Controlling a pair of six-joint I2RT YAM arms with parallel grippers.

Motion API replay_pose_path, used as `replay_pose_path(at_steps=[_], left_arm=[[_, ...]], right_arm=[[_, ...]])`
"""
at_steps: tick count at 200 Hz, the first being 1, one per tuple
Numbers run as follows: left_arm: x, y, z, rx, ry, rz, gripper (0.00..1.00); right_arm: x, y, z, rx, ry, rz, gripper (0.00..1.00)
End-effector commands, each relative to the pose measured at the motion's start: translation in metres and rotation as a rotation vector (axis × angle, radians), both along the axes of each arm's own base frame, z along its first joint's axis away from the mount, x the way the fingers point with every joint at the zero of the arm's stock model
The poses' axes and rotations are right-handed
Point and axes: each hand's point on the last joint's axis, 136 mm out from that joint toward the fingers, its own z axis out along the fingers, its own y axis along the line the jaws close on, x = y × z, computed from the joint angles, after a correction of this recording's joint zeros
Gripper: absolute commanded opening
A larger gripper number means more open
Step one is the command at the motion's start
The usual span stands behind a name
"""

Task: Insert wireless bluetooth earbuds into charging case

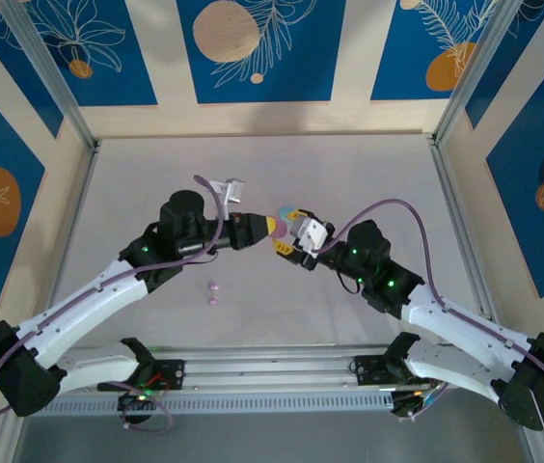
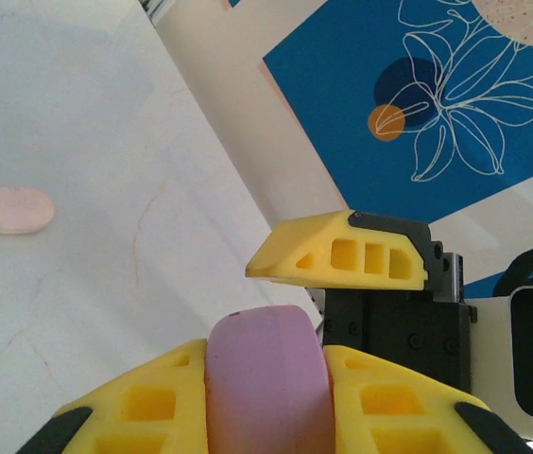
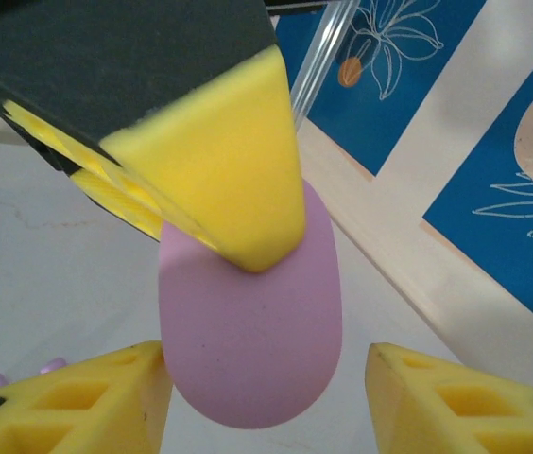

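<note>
1. Lilac plastic, smooth and pebble-shaped, the charging case hangs above the middle of the table, clamped across its faces by the left gripper.
2. The right gripper has its fingers apart, one on each side of the case's rounded end, not pinching it.
3. Two lilac earbuds lie together on the table, near and left of the case.
4. The buds look light, hard and slick, and are likely to roll or squirt out, so a gentle pinch across the rounded body seems best.
</note>
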Motion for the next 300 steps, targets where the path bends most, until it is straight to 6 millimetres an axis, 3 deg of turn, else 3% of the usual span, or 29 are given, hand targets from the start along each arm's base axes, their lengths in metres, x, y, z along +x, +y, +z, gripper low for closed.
replay_pose_path(at_steps=[1,81,117,128,139,150,163,179,194,241,300], left_arm=[[-0.002,-0.002,0.016,-0.041,-0.010,-0.021,0.02],[-0.004,-0.005,0.016,-0.050,-0.001,-0.047,0.02],[-0.005,-0.005,0.016,-0.052,-0.006,-0.051,0.03],[-0.007,-0.006,0.021,-0.065,-0.036,-0.063,0.08],[-0.008,-0.005,0.025,-0.076,-0.063,-0.067,0.23],[-0.008,-0.001,0.026,-0.069,-0.095,-0.057,0.28],[-0.009,0.003,0.025,-0.046,-0.141,-0.048,0.33],[-0.011,0.009,0.028,-0.017,-0.235,-0.045,0.49],[-0.014,0.017,0.030,0.014,-0.351,-0.036,0.58],[-0.050,0.022,0.023,0.114,-0.705,-0.223,0.63],[-0.064,0.024,0.015,0.130,-0.800,-0.289,0.60]], right_arm=[[-0.004,0.003,0.022,0.075,-0.032,0.050,0.54],[-0.005,0.007,0.030,0.096,-0.026,0.092,0.51],[-0.005,0.009,0.029,0.103,0.016,0.101,0.39],[-0.006,0.009,0.026,0.100,0.034,0.110,0.36],[-0.008,0.008,0.025,0.104,0.061,0.125,0.33],[-0.011,0.008,0.025,0.110,0.106,0.152,0.31],[-0.018,0.008,0.022,0.110,0.181,0.208,0.31],[-0.025,0.007,0.021,0.120,0.300,0.277,0.31],[-0.033,0.007,0.018,0.121,0.414,0.360,0.30],[-0.058,0.014,0.025,0.095,0.643,0.575,0.30],[-0.069,0.016,0.032,0.062,0.610,0.630,0.30]])
